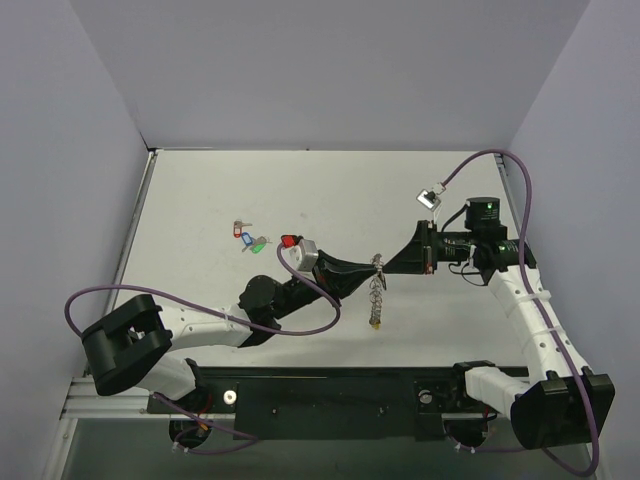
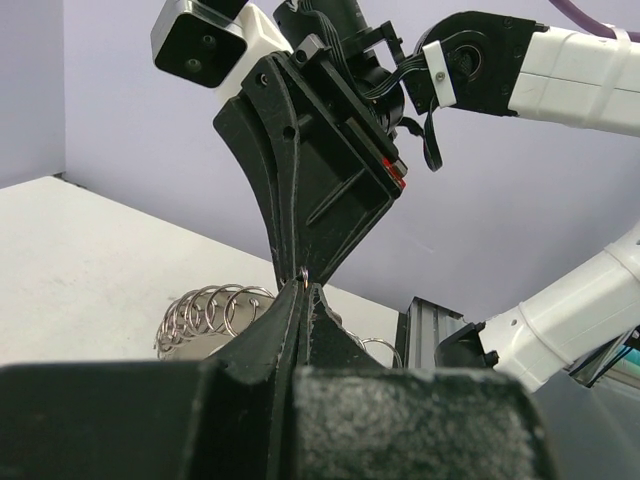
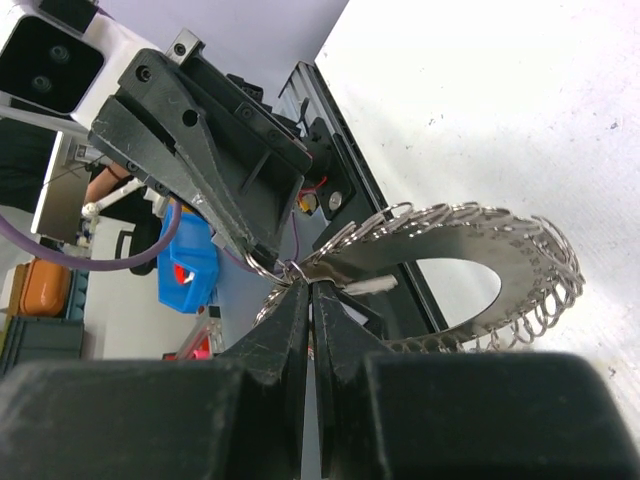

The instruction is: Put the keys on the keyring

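Note:
The keyring [image 1: 376, 292], a silver loop fringed with small rings, hangs in the air at mid-table between both grippers, with a small yellow piece [image 1: 375, 324] at its lower end. My left gripper [image 1: 371, 266] is shut on one small ring at the loop's top, seen at its tips [image 2: 303, 282]. My right gripper [image 1: 386, 265] meets it tip to tip and is shut on a small piece at one of the small rings [image 3: 305, 280]. In the right wrist view the loop [image 3: 500, 245] fans out to the right. Loose keys with red [image 1: 290, 240], blue [image 1: 245, 238] and green [image 1: 258, 246] tags lie on the table to the left.
One more small key [image 1: 238, 225] lies beside the tagged ones. Purple-grey walls close in the white table [image 1: 330, 190] on three sides. A metal rail [image 1: 330, 395] runs along the near edge between the arm bases. A blue bin [image 3: 185, 265] stands off the table.

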Motion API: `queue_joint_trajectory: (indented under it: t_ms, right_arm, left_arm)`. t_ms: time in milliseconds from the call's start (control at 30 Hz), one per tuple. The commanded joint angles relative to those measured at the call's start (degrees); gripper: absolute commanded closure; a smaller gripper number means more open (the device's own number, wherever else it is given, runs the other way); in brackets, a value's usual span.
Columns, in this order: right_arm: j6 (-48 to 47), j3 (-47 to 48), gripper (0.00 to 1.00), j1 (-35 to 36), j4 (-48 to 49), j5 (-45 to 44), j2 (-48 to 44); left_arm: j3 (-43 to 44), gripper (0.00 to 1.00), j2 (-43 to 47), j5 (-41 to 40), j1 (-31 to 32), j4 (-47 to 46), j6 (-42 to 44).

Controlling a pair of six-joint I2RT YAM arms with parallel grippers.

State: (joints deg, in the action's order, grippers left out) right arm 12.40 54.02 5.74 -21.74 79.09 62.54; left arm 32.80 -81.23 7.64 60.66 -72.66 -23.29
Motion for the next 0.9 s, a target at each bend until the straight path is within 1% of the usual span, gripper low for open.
queue_joint_trajectory:
  t_ms: [0,167,500,733,867]
  right_arm:
    - [2.88,-1.11,1.0,0.77,3.98,-0.43,0.47]
    - [5.0,-2.25,1.0,1.38,6.44,-1.22,0.47]
    - [4.65,-2.43,1.0,1.65,6.27,-1.22,0.12]
    - [4.65,-1.81,1.0,0.94,6.27,-1.83,0.12]
    - [3.16,-0.41,1.0,-0.02,4.08,-0.78,-0.23]
  left_arm:
    - [0.78,1.0,0.28,-0.61,0.24,-16.9,-0.27]
    - [1.13,1.0,0.2,-0.87,0.24,-16.9,0.26]
    - [1.39,1.0,0.55,-0.7,0.24,-15.84,1.23]
    - [0.96,1.0,0.72,2.55,0.24,-15.75,3.07]
    - [0.6,1.0,1.07,4.92,-0.02,-14.7,3.69]
